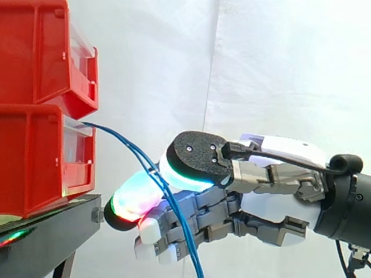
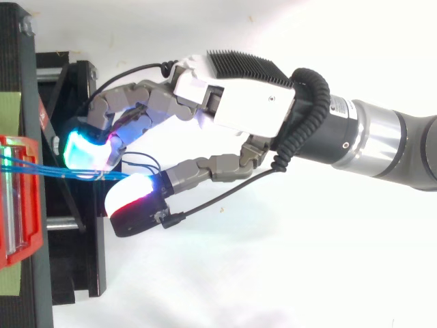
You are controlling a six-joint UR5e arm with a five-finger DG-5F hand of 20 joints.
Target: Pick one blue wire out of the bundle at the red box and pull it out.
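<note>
**Blue wires (image 1: 133, 148) between open fingertips just off the red box (image 1: 35, 156)**

The blue wires slope down from the red box into the robot hand (image 2: 239, 102), not yet nipped between thumb and finger; the box lies ahead of its fingertips.

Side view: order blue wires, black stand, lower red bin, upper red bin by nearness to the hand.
1. Thin blue wires, at the fingertips.
2. Black metal stand, lower left.
3. Lower red plastic bin, left.
4. Upper red plastic bin, top left.
</note>
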